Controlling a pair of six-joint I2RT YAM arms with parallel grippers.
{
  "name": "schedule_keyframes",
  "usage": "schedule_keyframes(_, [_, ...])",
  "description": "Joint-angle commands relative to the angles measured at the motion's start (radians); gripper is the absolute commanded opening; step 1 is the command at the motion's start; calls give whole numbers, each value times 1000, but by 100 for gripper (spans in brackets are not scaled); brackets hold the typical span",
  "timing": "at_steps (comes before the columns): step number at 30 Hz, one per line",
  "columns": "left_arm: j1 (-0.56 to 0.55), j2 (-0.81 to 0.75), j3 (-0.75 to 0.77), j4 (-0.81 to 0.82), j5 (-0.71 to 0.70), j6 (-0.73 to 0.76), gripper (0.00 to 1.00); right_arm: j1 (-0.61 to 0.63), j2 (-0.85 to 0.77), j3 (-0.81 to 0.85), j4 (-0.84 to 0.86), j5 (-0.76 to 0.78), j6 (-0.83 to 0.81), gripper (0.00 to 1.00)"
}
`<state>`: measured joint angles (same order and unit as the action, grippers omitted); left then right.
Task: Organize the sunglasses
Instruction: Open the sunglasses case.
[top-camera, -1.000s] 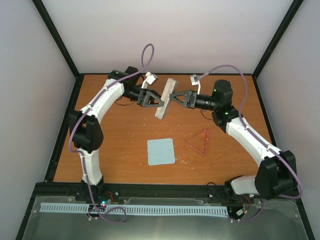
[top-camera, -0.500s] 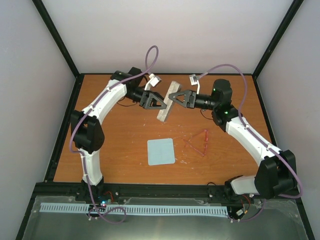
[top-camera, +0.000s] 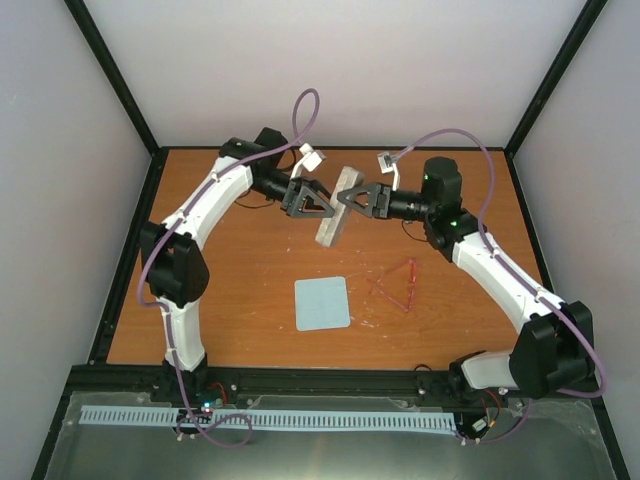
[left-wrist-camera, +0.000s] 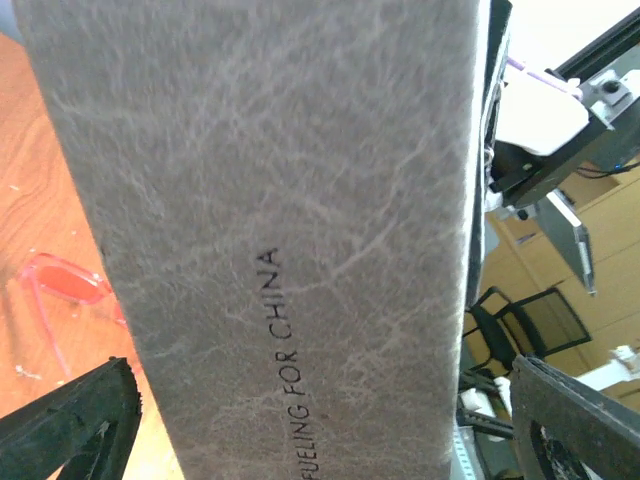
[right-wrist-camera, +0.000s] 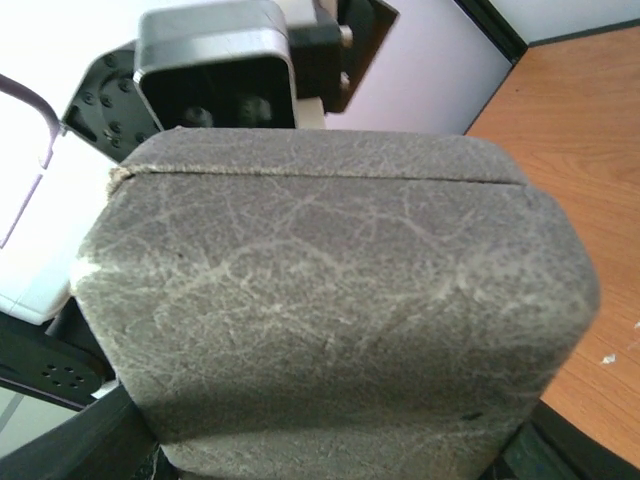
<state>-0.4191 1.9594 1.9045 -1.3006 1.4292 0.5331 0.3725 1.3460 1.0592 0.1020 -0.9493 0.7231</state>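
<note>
The sunglasses (top-camera: 400, 287) lie flat on the desk (top-camera: 225, 300), just right of the light blue cloth (top-camera: 322, 303) and well apart from both sets of fingers. Both arms are raised over the far half of the desk and meet at the grey case (top-camera: 337, 205), which hangs tilted and clear of the surface between them. The left fingers (left-wrist-camera: 70, 415) stand spread on either side of the case, with a gap visible along one edge, so treat them as not clamped. The right fingers (right-wrist-camera: 70, 445) are mostly hidden behind the end of the case. Since the case is aloft, you should judge that they are closed on it and carry it. From the case, the sunglasses lie toward the near edge and to the right, close beside the right forearm; the right arm is therefore the nearer one. In the overhead view the thin red frame reads as an open triangle with one corner pointing left toward the cloth. You cannot resolve which stroke is the lens front and which are the folding arms, so confirm the long axis before lining up any pinch. In the left wrist view one red lens (left-wrist-camera: 65, 285) shows past the case edge.
</note>
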Motion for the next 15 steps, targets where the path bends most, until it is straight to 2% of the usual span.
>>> schedule_keyframes(1, [7,15,73,44,-81,-36,100,1,-53,49,-74,16,-58,3])
schedule_keyframes(7, [13,4,76,105,-146,-85,100,2,-66,54,-72,14,-51,3])
schedule_keyframes(12, [6,5,67,120,-184,-89,91,2,-68,54,-43,-8,-31,3])
schedule_keyframes(15, [5,6,67,130,-232,-88,90,2,-75,51,-33,-31,-23,3])
